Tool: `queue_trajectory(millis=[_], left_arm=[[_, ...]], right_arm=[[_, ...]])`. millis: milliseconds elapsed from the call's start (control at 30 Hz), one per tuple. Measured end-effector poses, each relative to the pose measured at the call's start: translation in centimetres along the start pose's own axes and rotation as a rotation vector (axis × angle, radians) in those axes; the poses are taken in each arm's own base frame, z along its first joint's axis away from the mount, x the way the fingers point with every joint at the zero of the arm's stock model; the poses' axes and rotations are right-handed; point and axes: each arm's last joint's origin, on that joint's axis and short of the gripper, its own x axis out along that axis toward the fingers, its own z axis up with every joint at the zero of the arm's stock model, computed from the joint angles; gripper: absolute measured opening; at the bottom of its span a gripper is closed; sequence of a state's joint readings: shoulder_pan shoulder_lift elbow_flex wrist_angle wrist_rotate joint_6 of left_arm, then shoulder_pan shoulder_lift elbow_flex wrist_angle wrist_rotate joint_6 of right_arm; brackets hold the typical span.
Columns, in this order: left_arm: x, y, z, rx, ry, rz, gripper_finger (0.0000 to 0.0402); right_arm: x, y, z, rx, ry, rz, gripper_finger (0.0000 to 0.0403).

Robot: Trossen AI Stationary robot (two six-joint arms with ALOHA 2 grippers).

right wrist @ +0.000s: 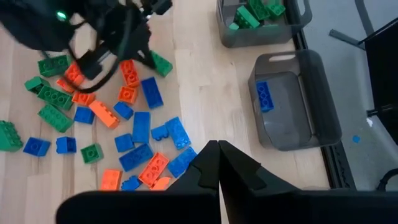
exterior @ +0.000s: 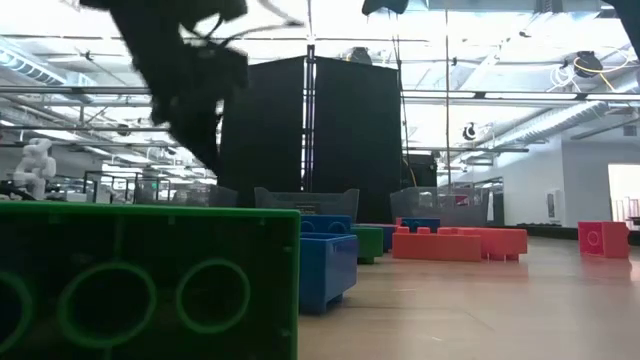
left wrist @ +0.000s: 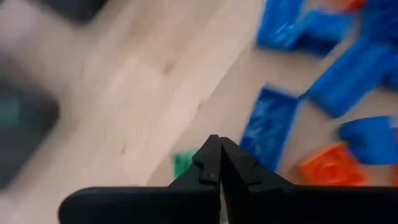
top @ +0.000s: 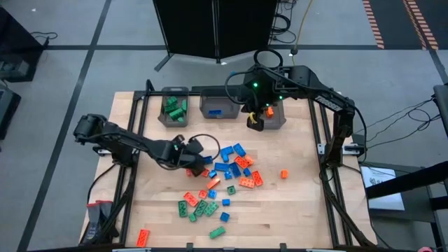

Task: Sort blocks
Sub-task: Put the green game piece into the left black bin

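Blue, green and orange-red blocks (top: 227, 175) lie scattered on the wooden table, with one orange block (top: 284, 173) off to the right. My left gripper (top: 198, 165) is above the pile's left edge and shut (left wrist: 219, 149). A green block (left wrist: 181, 163) lies below and partly behind its fingers (right wrist: 160, 64). My right gripper (top: 254, 123) hangs high at the right bin (top: 274, 117), shut (right wrist: 219, 148) and holding nothing that shows. That bin holds an orange block (top: 269, 110). My left gripper comes down at a slant from the table's left, its shut fingertips (left wrist: 211, 155) overlapping the green block's edge in view. The fingers hide where the two would meet, so I cannot tell whether they touch it.
Three grey bins stand along the far edge: the left bin (top: 173, 110) holds green blocks and the middle bin (right wrist: 298, 106) one blue block (right wrist: 264, 96). A large green block (exterior: 150, 290) fills the low view's foreground. Bare wood lies right of the pile. A black frame borders the table.
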State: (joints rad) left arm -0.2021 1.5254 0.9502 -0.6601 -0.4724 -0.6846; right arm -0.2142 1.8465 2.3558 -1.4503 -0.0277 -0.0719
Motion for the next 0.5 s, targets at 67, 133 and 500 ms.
queue_trajectory(millis=[67,133,500], left_arm=[[-1.3,-0.1,1.2,0.031,-0.027,-0.024,0.0],[-2.9,0.1,2.3,0.054,-0.045,-0.044,0.0],[-18.9,8.4,2.0,-0.128,-0.212,-0.232,0.0]], right_arm=[[0.2,-0.1,0.3,0.0,-0.02,-0.002,0.0],[0.7,-0.1,0.7,-0.004,-0.043,-0.005,0.0],[7.7,-0.4,2.7,-0.183,-0.04,0.089,0.0033]])
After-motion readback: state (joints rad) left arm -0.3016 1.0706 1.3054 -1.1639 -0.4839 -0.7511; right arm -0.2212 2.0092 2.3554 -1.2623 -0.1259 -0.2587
